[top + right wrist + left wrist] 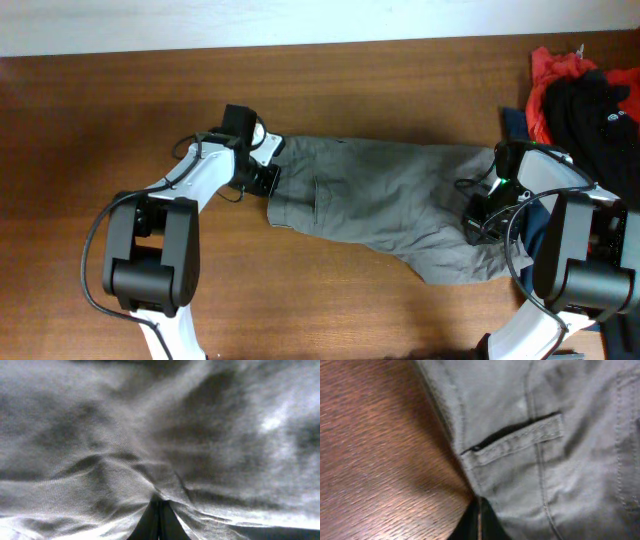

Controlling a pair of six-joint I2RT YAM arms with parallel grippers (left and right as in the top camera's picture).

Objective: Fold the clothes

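The clothes are grey-olive trousers, spread wrinkled across the middle of the wooden table. My left gripper sits at their left edge. In the left wrist view its dark fingers are pressed together where the hem of the clothes meets the wood, just below a stitched pocket flap. My right gripper is at the right end of the garment. Its fingers are shut, and folds of the clothes pucker into their tips.
A heap of red and black garments lies at the back right corner, with a navy cloth beside it, close to my right arm. Bare wood shows at the left, at the back and along the front.
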